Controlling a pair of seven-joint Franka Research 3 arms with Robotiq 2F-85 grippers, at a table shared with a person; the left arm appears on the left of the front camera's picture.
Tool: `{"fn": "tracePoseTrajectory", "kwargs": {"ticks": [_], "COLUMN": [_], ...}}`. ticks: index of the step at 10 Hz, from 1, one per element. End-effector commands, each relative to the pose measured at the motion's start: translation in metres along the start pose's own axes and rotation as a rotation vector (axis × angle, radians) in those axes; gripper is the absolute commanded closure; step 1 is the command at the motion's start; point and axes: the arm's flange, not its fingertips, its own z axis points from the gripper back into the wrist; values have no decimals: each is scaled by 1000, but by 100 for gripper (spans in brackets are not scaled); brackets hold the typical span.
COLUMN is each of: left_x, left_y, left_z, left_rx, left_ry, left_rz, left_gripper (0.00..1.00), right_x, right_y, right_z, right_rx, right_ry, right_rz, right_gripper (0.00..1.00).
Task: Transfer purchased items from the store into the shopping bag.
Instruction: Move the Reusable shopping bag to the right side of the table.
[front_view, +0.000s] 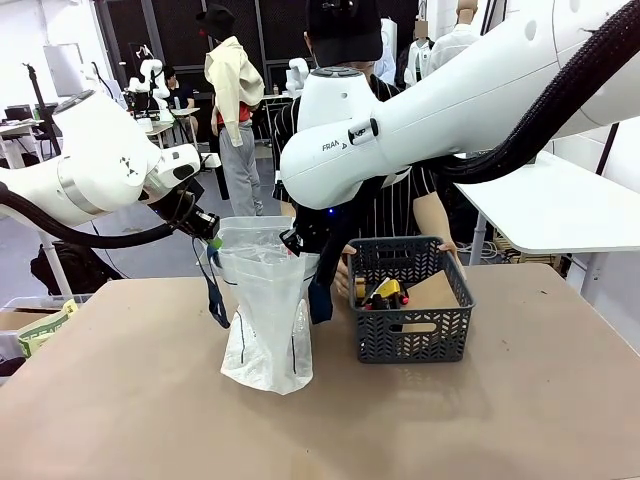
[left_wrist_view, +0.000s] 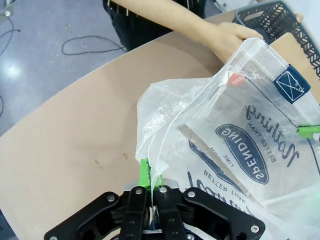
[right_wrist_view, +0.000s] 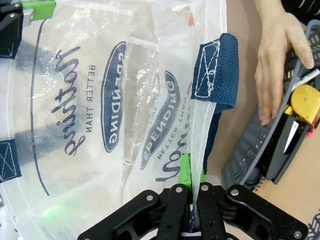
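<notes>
The translucent white shopping bag (front_view: 265, 315) with navy handles stands on the table, its mouth held open between my two grippers. My left gripper (front_view: 212, 238) (left_wrist_view: 151, 181) is shut on the bag's left rim. On the opposite rim my right gripper (front_view: 293, 243) (right_wrist_view: 193, 177) is shut beside a navy handle patch (right_wrist_view: 215, 70). The dark grey basket (front_view: 410, 335) (right_wrist_view: 250, 145) stands just right of the bag. It holds a flat brown packet (front_view: 432, 292) and a yellow piece (front_view: 386, 290) (right_wrist_view: 306, 102). A person's hand (right_wrist_view: 280, 55) (left_wrist_view: 227, 37) rests on the basket's rim.
The person stands at the far side behind the basket. A white side table (front_view: 560, 210) is at the right. A bin with green packets (front_view: 40, 325) sits off the left edge. Bare tabletop (front_view: 320, 430) stretches in front of the bag.
</notes>
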Motion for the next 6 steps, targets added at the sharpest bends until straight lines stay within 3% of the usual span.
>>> {"fn": "tracePoseTrajectory", "kwargs": {"ticks": [1, 6], "left_x": [0, 0], "left_y": [1, 1], "left_z": [0, 0], "left_rx": [1, 1], "left_ry": [0, 0], "left_rz": [1, 1], "left_gripper": [100, 100], "right_x": [-2, -2], "right_y": [0, 0], "right_z": [-1, -1], "right_rx": [-1, -1], "right_ry": [0, 0], "right_rz": [0, 0], "right_gripper": [100, 100]}}
